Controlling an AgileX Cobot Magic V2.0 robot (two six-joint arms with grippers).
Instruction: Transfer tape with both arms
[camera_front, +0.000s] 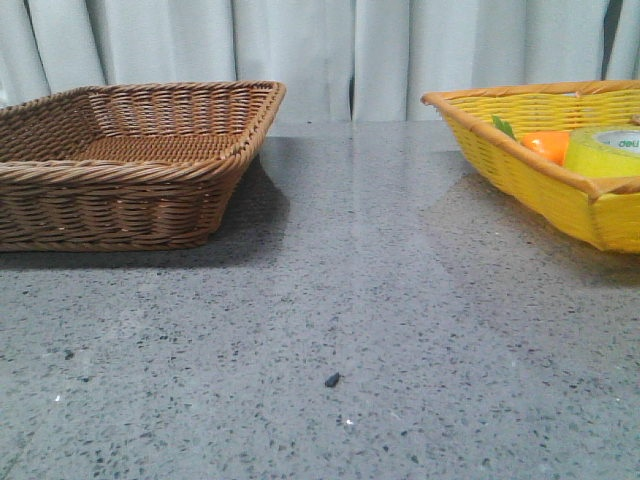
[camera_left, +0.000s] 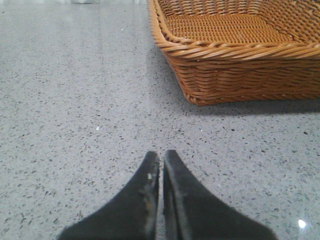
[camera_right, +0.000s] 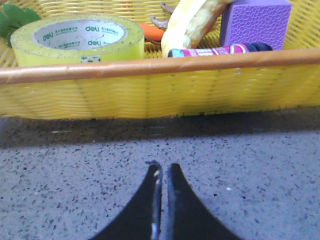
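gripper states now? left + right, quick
Left gripper: closed, empty, over bare table.
Right gripper: closed, empty, short of the yellow basket.

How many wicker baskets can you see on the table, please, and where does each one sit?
2. The brown basket sits at the table's left, seemingly empty. The yellow basket sits at the right, holding the tape among other items. More could lie outside the views.

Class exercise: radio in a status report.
Both grippers, left and right, shut, empty. Tape flat in yellow basket. Basket rim between right gripper and tape.
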